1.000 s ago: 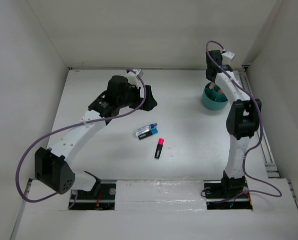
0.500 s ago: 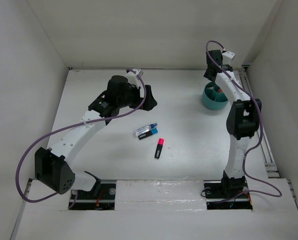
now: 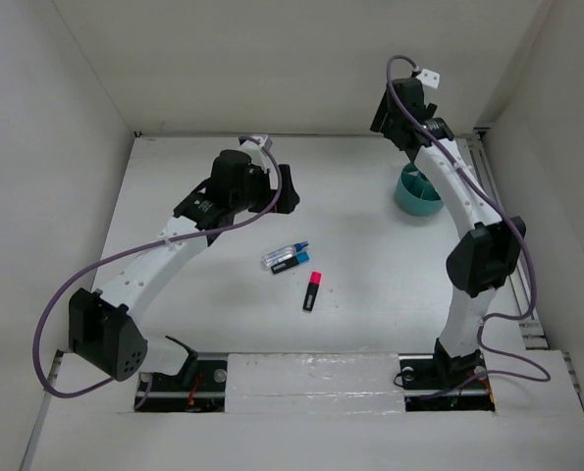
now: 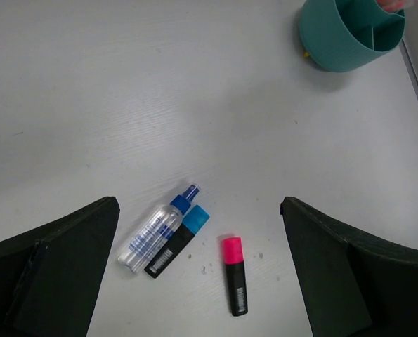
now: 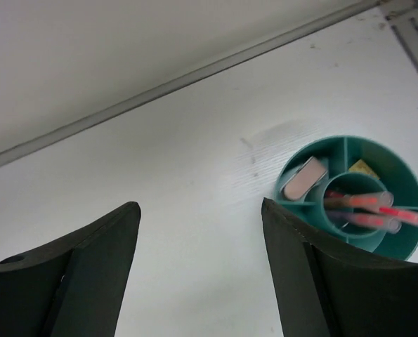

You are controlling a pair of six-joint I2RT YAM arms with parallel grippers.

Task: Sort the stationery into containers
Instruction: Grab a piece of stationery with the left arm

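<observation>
Pickup time: left gripper (image 3: 288, 189), jaws wide and empty, hangs at twelve o'clock of the loose items. Smart choice is the one black pink-capped highlighter (image 4: 234, 274), lying alone at five o'clock of the touching pair: one clear blue-capped tube (image 4: 159, 227), one black blue-capped highlighter (image 4: 178, 241). Pinch across its barrel. Right gripper (image 5: 199, 207) gapes empty too. At two o'clock on the white table (image 3: 350, 294), one round teal divided cup (image 3: 418, 203) holds two blurry pink pens (image 5: 355, 201), one whitish eraser (image 5: 301, 179), one tan block (image 5: 363, 168).

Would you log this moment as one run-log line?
left gripper open | right gripper open | loose: clear tube, blue-capped highlighter, pink-capped highlighter
</observation>
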